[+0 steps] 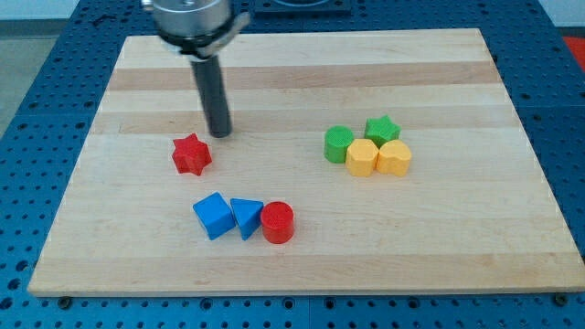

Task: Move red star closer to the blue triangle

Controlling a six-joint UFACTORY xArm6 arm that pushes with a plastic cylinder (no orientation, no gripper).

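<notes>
The red star (pixel 191 154) lies on the wooden board at the view's left of centre. The blue triangle (pixel 246 217) lies below and to the right of it, between a blue cube (pixel 214 216) on its left and a red cylinder (pixel 278 223) on its right, all three touching or nearly so. My tip (pixel 219 134) rests on the board just above and to the right of the red star, a small gap away from it.
A cluster sits at the view's right of centre: a green cylinder (pixel 338 144), a green star (pixel 382 130), and two yellow blocks (pixel 362 157) (pixel 394 157). The wooden board (pixel 302 73) lies on a blue perforated table.
</notes>
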